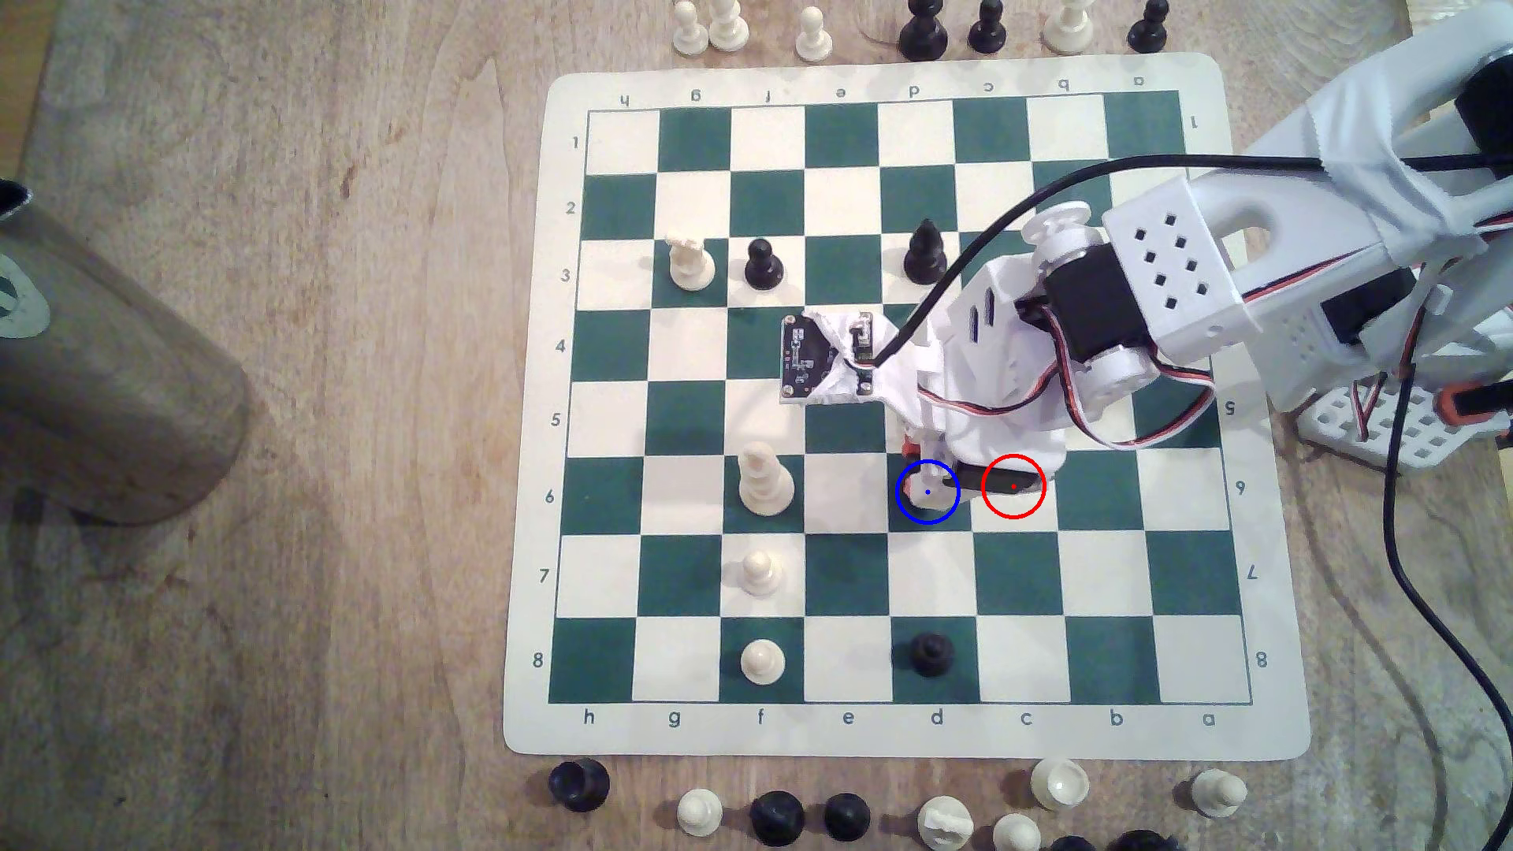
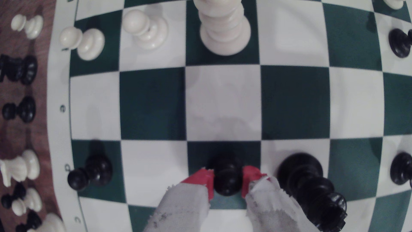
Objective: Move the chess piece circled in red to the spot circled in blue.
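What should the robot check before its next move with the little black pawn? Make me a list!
1. Pawn held: ok. The tool has its red pads against both sides of the black pawn.
2. Right square: ok. The pawn is over a dark green square, and the exterior view shows the tool at the blue ring.
3. Pawn upright: ok, it looks straight in the wrist view.
4. Base resting on the board: cannot tell, because the pawn's head hides it.
5. Room to open: cannot tell. The tall black piece stands on the neighbouring cream square, close to one finger.
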`<action>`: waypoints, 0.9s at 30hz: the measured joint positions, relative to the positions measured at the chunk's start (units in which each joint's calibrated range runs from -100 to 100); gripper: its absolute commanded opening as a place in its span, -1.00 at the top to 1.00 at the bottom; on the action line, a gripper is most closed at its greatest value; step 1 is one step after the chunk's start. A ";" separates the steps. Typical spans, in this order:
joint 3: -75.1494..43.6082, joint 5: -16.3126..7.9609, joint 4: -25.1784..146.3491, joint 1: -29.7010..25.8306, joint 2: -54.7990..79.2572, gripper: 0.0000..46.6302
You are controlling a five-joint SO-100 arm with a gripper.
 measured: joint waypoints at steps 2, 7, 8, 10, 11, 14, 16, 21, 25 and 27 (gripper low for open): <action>0.00 0.00 0.00 0.00 0.17 0.99; 0.00 0.29 -0.16 0.00 1.26 0.95; 0.00 0.34 -0.40 0.00 1.26 0.89; 0.00 0.44 -0.64 -0.15 1.51 0.54; 0.00 0.54 -0.64 -0.29 1.51 0.38; 0.00 0.68 -0.64 -0.37 1.76 -0.05; 0.09 0.78 -0.64 -0.44 1.84 -0.16; 0.72 1.17 1.91 -0.44 1.59 -0.33; 0.72 0.29 10.12 -1.25 -0.34 -0.35; 0.36 0.24 14.98 -1.40 -3.27 -0.36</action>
